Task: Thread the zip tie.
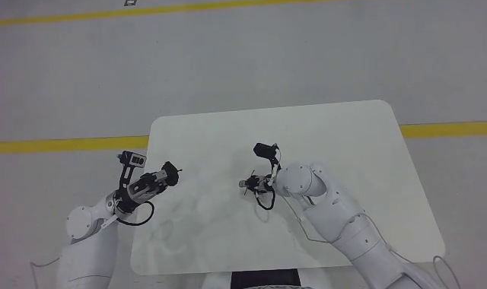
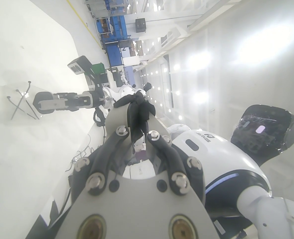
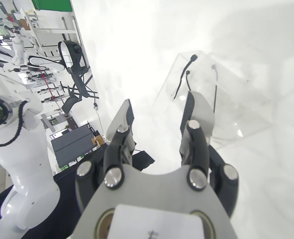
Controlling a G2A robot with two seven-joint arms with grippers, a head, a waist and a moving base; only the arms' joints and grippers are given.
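The white surface with rounded corners (image 1: 335,144) carries a clear plastic box (image 3: 249,115) near its middle, a little toward the near edge. Several thin black zip ties (image 3: 180,80) lie inside the box, some of them crossing each other.

The right pincer (image 3: 159,111) hangs just beside the box with its fingers wide apart and nothing between them. In the right wrist view one finger (image 3: 190,108) stands in front of the box wall, and I cannot tell if it touches the wall. In the left wrist view the same right pincer (image 2: 38,103) points at the box from the side, with the zip ties (image 2: 19,104) just in front of its tip. From above the box itself is hard to make out.

The left pincer (image 1: 170,173) is near the left edge of the surface, well apart from the box. In the left wrist view its fingers (image 2: 119,115) come together on a black crumpled piece (image 2: 137,105). What this piece is, I cannot tell. In the top view some thin black points stick out from its tip.
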